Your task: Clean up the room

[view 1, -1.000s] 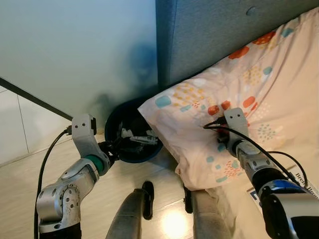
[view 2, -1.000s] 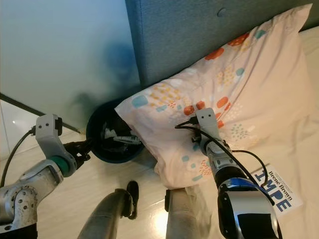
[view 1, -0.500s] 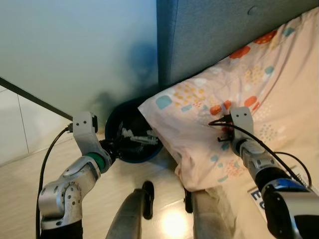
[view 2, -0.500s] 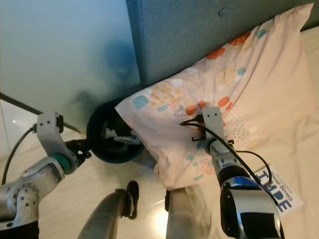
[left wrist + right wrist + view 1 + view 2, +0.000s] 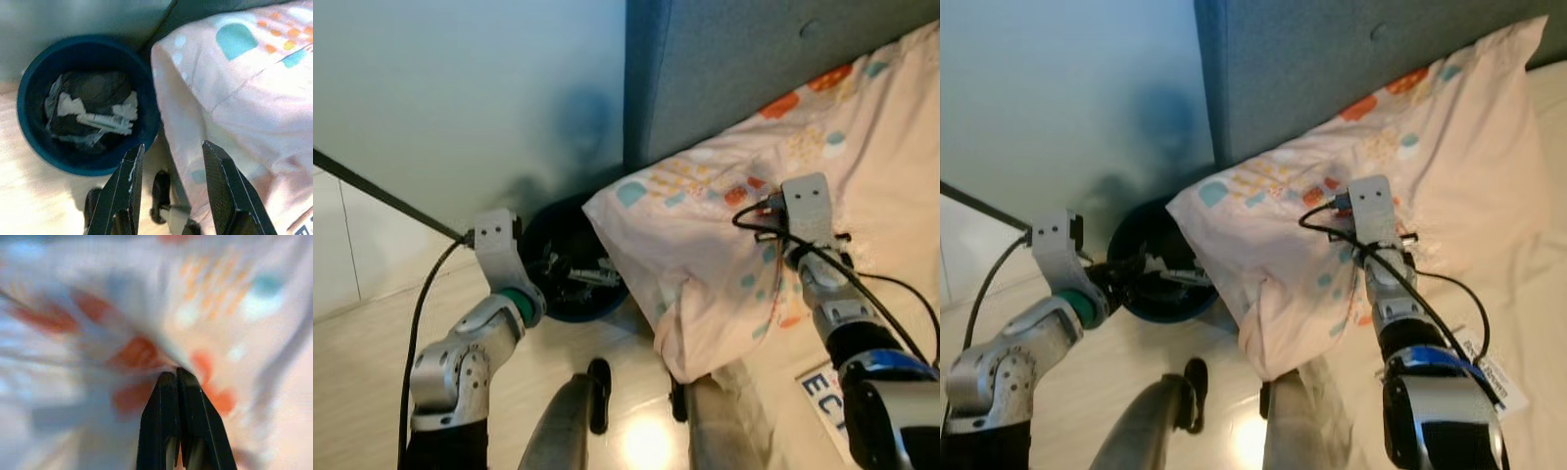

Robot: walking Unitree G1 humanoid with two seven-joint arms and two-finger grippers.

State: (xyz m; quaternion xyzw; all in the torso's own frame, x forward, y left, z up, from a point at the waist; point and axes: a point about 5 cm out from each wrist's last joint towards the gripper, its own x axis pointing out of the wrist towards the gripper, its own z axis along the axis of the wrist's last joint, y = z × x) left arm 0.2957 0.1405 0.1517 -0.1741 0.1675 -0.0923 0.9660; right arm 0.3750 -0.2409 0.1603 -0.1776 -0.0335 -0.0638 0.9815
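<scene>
A pink pillow (image 5: 705, 255) with orange and teal spots hangs over the bed's edge below the headboard, its fabric bunched and creased. My right gripper (image 5: 176, 372) is shut on a fold of the pillow's cover near its middle. My left gripper (image 5: 172, 146) is open and holds nothing; it hovers low beside a dark blue waste bin (image 5: 570, 310), with the pillow's corner just past its fingers (image 5: 128, 181). The bin (image 5: 29, 83) holds a black liner and crumpled white scraps.
A grey-blue padded headboard (image 5: 734, 69) rises behind the pillow, beside a pale wall (image 5: 460, 88). A book (image 5: 1496, 377) lies on the bed sheet at the right. My legs (image 5: 570, 431) stand on the pale wood floor in front of the bin.
My right gripper has moved up and to the right with the pillow fabric, which now bunches and lifts. The left arm has shifted a little towards the bin.
</scene>
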